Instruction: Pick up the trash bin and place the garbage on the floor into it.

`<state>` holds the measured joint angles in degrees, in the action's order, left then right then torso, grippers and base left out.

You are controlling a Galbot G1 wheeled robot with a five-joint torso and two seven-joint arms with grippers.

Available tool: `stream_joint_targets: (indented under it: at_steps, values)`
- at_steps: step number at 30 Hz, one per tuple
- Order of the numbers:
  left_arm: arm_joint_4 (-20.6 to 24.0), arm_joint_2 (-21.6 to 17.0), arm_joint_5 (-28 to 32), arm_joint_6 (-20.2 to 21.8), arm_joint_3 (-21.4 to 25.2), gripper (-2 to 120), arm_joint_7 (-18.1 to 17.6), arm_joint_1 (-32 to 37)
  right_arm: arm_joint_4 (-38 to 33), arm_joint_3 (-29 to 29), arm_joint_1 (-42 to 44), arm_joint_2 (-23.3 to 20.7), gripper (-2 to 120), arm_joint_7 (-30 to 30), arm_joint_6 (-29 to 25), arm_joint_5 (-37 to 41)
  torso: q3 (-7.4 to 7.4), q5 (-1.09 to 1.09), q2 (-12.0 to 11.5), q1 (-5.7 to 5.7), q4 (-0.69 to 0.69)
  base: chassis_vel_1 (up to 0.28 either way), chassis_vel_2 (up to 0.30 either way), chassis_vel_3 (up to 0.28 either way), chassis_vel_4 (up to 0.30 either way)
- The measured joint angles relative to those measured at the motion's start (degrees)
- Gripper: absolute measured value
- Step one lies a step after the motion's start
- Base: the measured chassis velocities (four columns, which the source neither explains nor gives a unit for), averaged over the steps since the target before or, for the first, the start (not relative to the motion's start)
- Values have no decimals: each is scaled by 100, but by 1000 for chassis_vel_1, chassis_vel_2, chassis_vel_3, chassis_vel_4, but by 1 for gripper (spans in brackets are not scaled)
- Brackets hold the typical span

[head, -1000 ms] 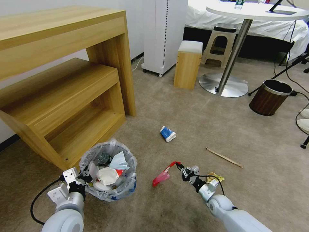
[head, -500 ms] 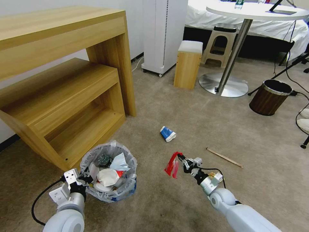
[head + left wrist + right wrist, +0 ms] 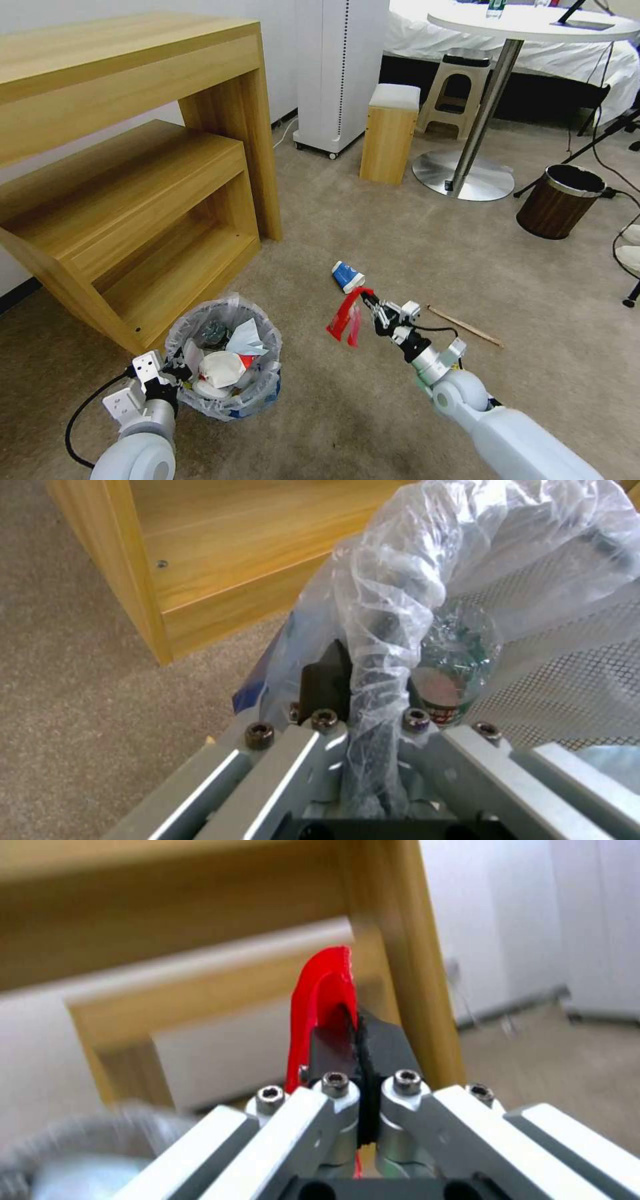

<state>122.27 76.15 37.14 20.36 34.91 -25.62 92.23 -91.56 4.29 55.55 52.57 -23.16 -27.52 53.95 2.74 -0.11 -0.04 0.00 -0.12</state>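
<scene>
The trash bin (image 3: 225, 392), lined with a crinkly white bag and holding several pieces of litter, stands on the beige carpet floor (image 3: 400, 227) by the wooden shelf. My left gripper (image 3: 177, 369) is shut on its near rim; the left wrist view shows my left gripper (image 3: 370, 680) pinching the bag-covered trash bin rim (image 3: 400, 595). My right gripper (image 3: 369, 308) is shut on a red wrapper (image 3: 343, 319) that hangs above the floor, right of the bin. The right wrist view shows the red wrapper (image 3: 320, 995) clamped in my right gripper (image 3: 357, 1040). A blue-white cup (image 3: 348, 276) and a wooden stick (image 3: 465, 326) lie on the carpet.
A wooden shelf unit (image 3: 133, 167) stands to the left, behind the bin. Farther back are a white appliance (image 3: 340, 73), a wooden box stool (image 3: 390, 133), a round table's metal base (image 3: 463, 177) and a brown wood-grain bin (image 3: 559, 202). Cables and white slippers (image 3: 630, 247) lie at the right edge.
My right gripper has risen and moved forward, lifting the red wrapper clear of the carpet. The left gripper and the bin have hardly moved.
</scene>
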Motion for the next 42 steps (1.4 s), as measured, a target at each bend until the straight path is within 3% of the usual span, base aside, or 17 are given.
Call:
stream_joint_targets:
  at_steps: [17, 27, 42]
  values:
    - [6, 109, -91, 6, -69, 1, 8, -14, -1536, 154, -587, -242, 0, -117, 292, 657, 0, -1, 0, 0, -1, 0, 0, 0, 0]
    - [412, 200, -235, 18, -167, 1, 46, 202, -648, 1261, -1896, -42, 0, -256, 418, 838, 1, -1, -1, 0, 0, 0, 0, 0, 0]
    - [555, 240, -277, 21, -184, 1, 62, 242, -259, 1913, -2396, 232, 0, -196, 372, 860, 0, -2, 0, 0, 0, 0, 0, 0, 0]
